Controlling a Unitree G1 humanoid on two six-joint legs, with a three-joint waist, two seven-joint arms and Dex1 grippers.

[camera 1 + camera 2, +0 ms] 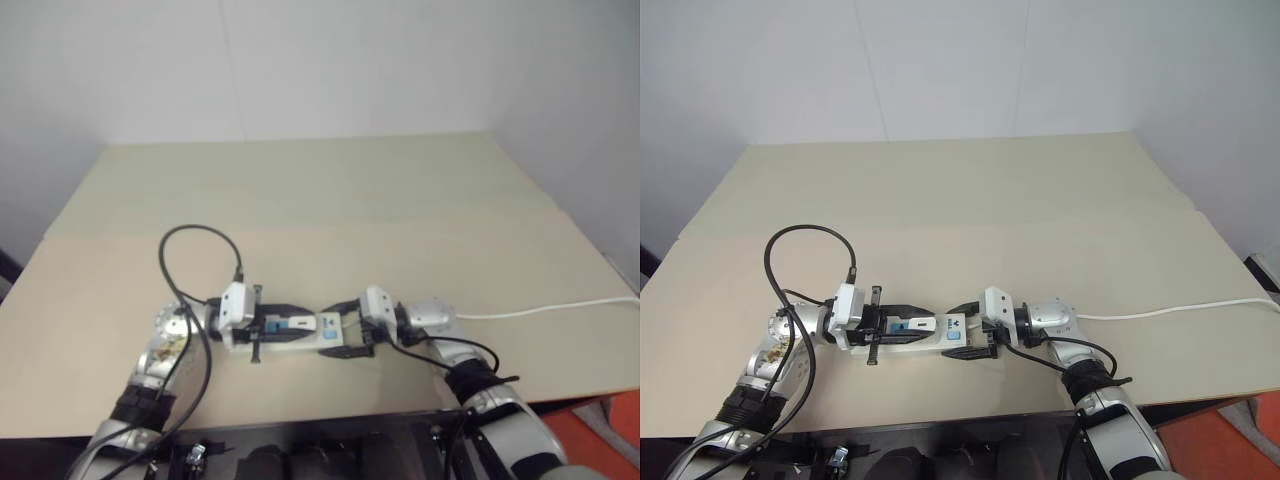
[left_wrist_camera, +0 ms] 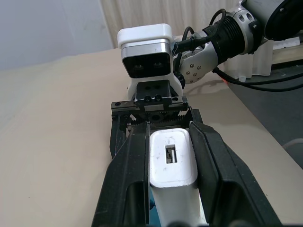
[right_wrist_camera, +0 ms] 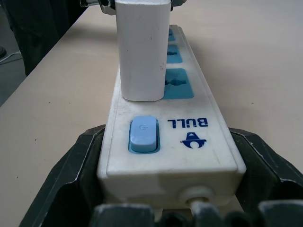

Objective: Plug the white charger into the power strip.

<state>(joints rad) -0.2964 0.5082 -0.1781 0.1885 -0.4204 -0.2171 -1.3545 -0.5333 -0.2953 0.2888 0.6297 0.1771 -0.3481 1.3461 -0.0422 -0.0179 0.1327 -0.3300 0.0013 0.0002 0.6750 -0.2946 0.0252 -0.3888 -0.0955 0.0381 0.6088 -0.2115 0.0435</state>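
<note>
The white charger [image 2: 173,161] is a small rounded white block clamped between the black fingers [image 2: 128,175] of my left gripper [image 1: 925,322], which is shut on it. The power strip [image 3: 189,142] is a long white bar with blue sockets and a blue switch [image 3: 143,133]. It lies along the table's near edge. My right gripper [image 1: 952,332] is shut on its switch end, one finger [image 3: 71,179] on each side. The charger [image 3: 142,52] stands on the strip's face over the socket row, just past the switch. Its prongs are hidden.
The strip's white cord [image 1: 550,310] runs right across the tan table [image 1: 330,190] to its edge. A black cable [image 1: 200,240] loops above my left wrist. The table's front edge [image 1: 300,420] is close behind both arms. An orange object [image 1: 600,440] lies below the right corner.
</note>
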